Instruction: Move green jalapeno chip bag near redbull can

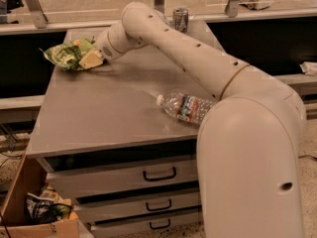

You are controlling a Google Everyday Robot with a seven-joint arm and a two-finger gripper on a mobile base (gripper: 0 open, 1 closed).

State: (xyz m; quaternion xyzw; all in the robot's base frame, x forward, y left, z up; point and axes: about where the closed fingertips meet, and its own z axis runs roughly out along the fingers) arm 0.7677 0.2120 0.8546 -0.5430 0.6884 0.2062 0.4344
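Observation:
The green jalapeno chip bag (66, 54) lies crinkled at the far left corner of the grey cabinet top (109, 113). My gripper (90, 60) is low at the bag's right edge and touches it. The redbull can (180, 19) stands upright at the far edge of the top, right of centre, partly behind my arm (188, 51). The can is well apart from the bag.
A clear plastic water bottle (186, 107) lies on its side near the right front of the top. Drawers (158, 174) face the front. A cardboard box (34, 212) with rubbish stands on the floor at the left. A rail runs behind the top.

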